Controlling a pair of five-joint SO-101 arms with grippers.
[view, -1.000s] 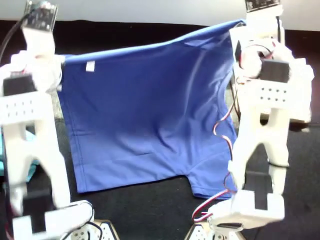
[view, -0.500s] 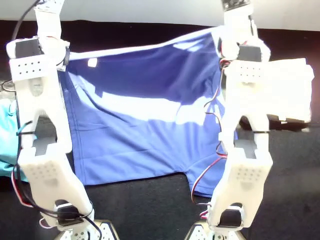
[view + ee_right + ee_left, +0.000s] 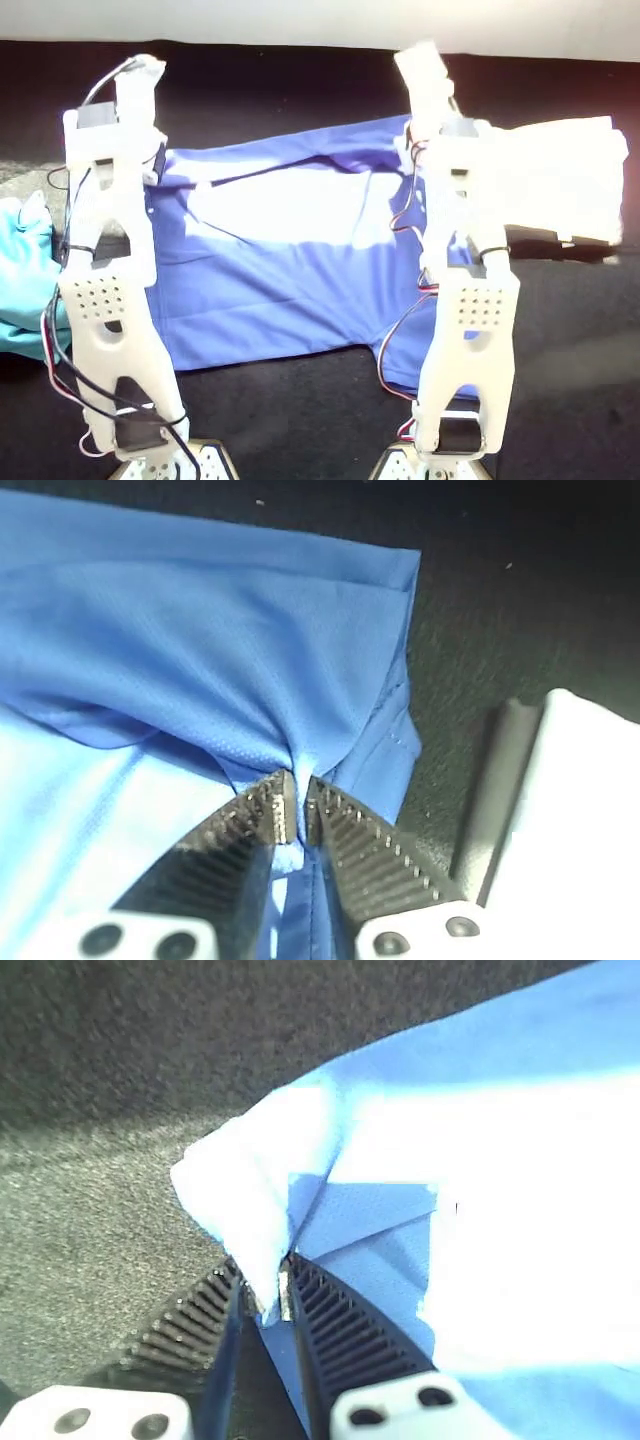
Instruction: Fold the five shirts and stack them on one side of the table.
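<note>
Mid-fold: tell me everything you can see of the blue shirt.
The blue shirt, of thin smooth fabric with stitched hems, lies spread on the dark table, its far edge gathered into loose folds. The left gripper is shut on one far corner, the right gripper on the other, each pinching bunched cloth. A short sleeve lies flat at the near edge. Bright light crosses its middle.

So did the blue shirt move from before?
Yes. The blue shirt came down: its corner beside the white folded stack was above the stack's top, and now sits level with it.
</note>
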